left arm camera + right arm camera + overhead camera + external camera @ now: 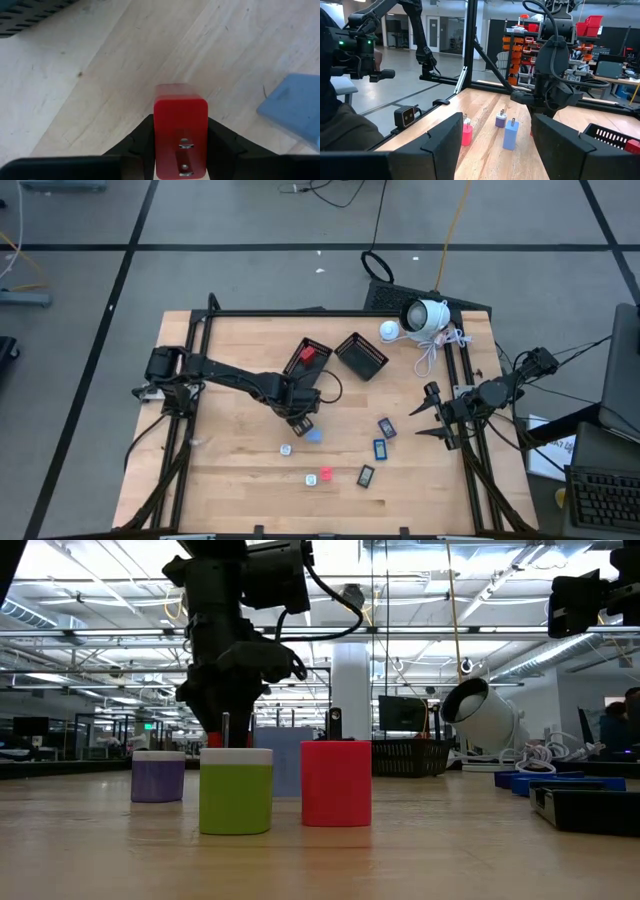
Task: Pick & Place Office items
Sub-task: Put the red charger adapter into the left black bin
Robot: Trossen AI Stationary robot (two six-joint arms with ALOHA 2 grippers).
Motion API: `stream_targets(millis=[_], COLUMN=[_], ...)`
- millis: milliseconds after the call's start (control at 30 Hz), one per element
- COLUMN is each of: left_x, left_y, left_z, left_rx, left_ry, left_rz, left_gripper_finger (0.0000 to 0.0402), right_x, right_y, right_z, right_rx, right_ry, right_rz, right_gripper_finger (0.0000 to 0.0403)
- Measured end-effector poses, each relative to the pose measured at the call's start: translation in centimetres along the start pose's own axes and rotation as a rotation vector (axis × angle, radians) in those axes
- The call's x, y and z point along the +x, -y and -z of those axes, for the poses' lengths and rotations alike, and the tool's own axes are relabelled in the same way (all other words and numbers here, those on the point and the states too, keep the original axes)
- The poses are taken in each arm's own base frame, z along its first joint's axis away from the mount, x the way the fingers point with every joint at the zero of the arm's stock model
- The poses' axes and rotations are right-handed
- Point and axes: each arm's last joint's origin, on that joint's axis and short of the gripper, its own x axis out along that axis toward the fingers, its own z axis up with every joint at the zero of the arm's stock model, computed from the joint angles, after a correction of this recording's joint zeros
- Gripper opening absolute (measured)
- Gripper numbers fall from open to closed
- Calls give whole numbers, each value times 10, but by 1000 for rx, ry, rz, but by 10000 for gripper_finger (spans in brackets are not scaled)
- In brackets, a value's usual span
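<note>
Two prongs point up from the red charger block (180, 131), so my left gripper (180, 150) squeezes its flat sides, low over the table centre beside the pale blue block (295, 107). My right gripper (428, 412) waits unclenched, empty, at the table's right edge.

We look out on a big open lab or workshop: ceiling strip lights (90, 640), parts shelving (522, 47) behind the left gripper (547, 107), other robot rigs (415, 35).
</note>
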Motion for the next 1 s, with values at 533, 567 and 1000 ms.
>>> stream_targets(millis=[533, 567, 1000], left_x=[-103, -109, -109], left_y=[-5, -7, -60], left_z=[-42, -47, -94], left_rx=[-19, -22, -166], left_ry=[266, 288, 466], left_rz=[-30, -35, -96], left_gripper_finger=[120, 120, 120], right_x=[0, 0, 0], right_y=[0, 0, 0], right_z=[0, 0, 0], right_rx=[0, 0, 0], right_ry=[1, 1, 0], right_rz=[0, 0, 0], right_gripper_finger=[224, 224, 224])
